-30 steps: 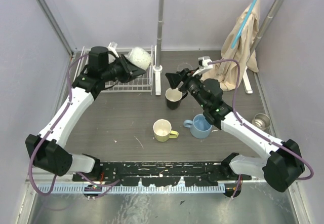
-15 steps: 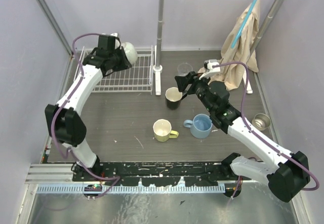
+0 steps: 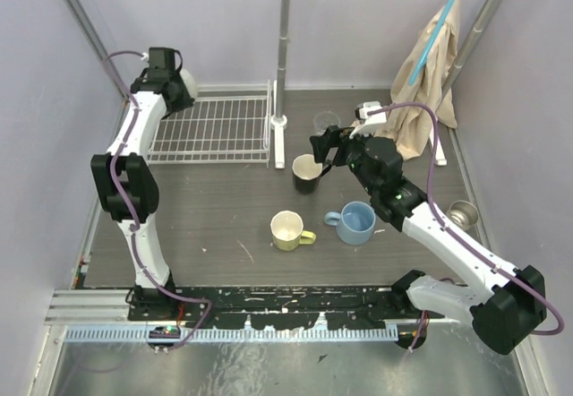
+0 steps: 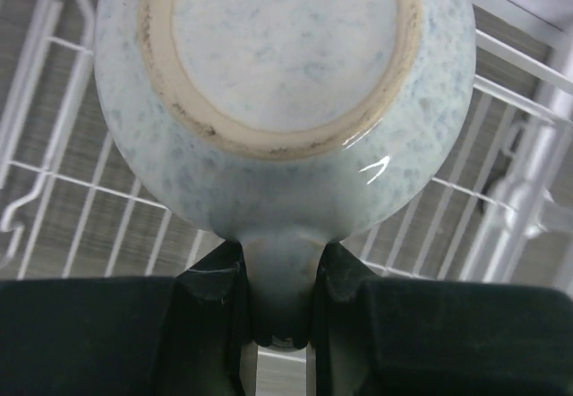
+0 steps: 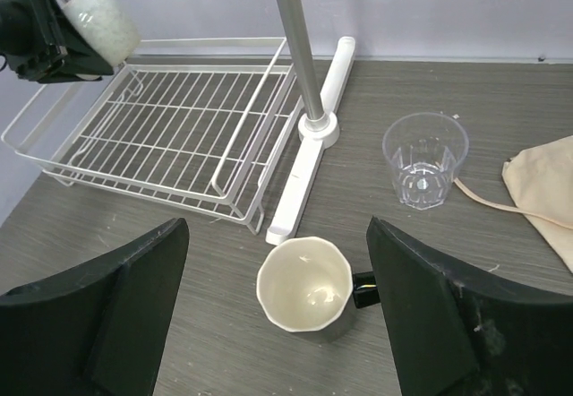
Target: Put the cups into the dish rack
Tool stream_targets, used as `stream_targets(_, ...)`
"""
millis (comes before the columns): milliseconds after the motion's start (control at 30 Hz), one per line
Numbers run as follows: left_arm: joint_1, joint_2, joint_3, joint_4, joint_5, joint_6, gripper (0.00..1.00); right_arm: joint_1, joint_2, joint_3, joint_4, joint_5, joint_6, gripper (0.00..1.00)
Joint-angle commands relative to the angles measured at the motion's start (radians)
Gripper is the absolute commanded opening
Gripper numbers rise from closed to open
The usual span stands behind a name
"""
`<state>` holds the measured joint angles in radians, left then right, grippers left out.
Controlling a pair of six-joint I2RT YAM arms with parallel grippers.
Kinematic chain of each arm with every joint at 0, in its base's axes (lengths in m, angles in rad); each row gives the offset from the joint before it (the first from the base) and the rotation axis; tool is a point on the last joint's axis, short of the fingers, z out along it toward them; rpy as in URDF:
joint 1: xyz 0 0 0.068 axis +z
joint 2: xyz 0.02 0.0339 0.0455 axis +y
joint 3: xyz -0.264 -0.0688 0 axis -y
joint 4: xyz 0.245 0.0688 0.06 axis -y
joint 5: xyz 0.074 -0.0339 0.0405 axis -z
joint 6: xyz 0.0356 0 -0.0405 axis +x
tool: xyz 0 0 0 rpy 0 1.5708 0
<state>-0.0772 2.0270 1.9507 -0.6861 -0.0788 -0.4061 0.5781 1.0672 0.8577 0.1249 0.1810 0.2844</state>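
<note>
Left end effector [image 4: 277,311], clamped on the cream-white mug [image 4: 286,64] by its handle, has swung to the dish rack's [image 3: 215,132] upper-left corner. I judge placement imminent. Right end effector [image 5: 277,262] hangs wide above the black mug [image 5: 304,287].

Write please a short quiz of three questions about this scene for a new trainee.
1. True or false: the left gripper is shut on the handle of the cream-white mug.
2. Which cup sits under the open right gripper? A) yellow mug B) black mug C) clear glass
3. How many cups stand on the table outside the dish rack?
Key: 1 true; 2 B; 3 five: black mug, yellow mug, light blue mug, clear glass, small steel cup.
</note>
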Motion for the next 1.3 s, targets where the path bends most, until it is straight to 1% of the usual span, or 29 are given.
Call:
stream_targets(0, 0.027, 0.031, 0.059, 0.070, -0.120, -0.065, 0.00, -0.012, 0.002, 0.041, 0.003, 0.029, -0.044, 0.87)
stream_targets(67, 0.028, 0.059, 0.069, 0.086, -0.151, -0.068, 0.00, -0.017, 0.004, 0.038, 0.002, 0.062, -0.051, 0.87)
stream_targets(167, 0.030, 0.108, 0.104, 0.092, -0.183, -0.086, 0.00, -0.029, 0.006, 0.030, 0.000, 0.064, -0.056, 0.87)
stream_targets(367, 0.031, 0.234, 0.233, 0.055, -0.246, -0.109, 0.00, -0.060, 0.020, 0.026, -0.012, 0.048, -0.060, 0.87)
stream_targets(533, 0.035, 0.267, 0.244, 0.073, -0.313, -0.104, 0.00, -0.078, 0.026, 0.019, -0.025, 0.047, -0.059, 0.87)
stream_targets(767, 0.048, 0.279, 0.214, 0.100, -0.324, -0.049, 0.00, -0.095, 0.036, 0.011, -0.029, 0.047, -0.059, 0.87)
stream_targets(867, 0.058, 0.298, 0.247, 0.073, -0.327, -0.040, 0.00, -0.098, 0.051, 0.015, -0.030, 0.047, -0.059, 0.87)
stream_targets(900, 0.063, 0.303, 0.255, 0.068, -0.323, -0.035, 0.00, -0.099, 0.056, 0.016, -0.030, 0.020, -0.059, 0.87)
stream_targets(967, 0.068, 0.307, 0.263, 0.050, -0.337, -0.035, 0.00, -0.102, 0.066, 0.021, -0.030, 0.008, -0.059, 0.87)
stream_targets(1100, 0.079, 0.303, 0.253, 0.062, -0.326, -0.024, 0.00, -0.107, 0.082, 0.029, -0.025, -0.002, -0.062, 0.87)
stream_targets(1267, 0.095, 0.313, 0.257, 0.029, -0.302, -0.046, 0.00, -0.111, 0.095, 0.029, -0.018, -0.011, -0.058, 0.87)
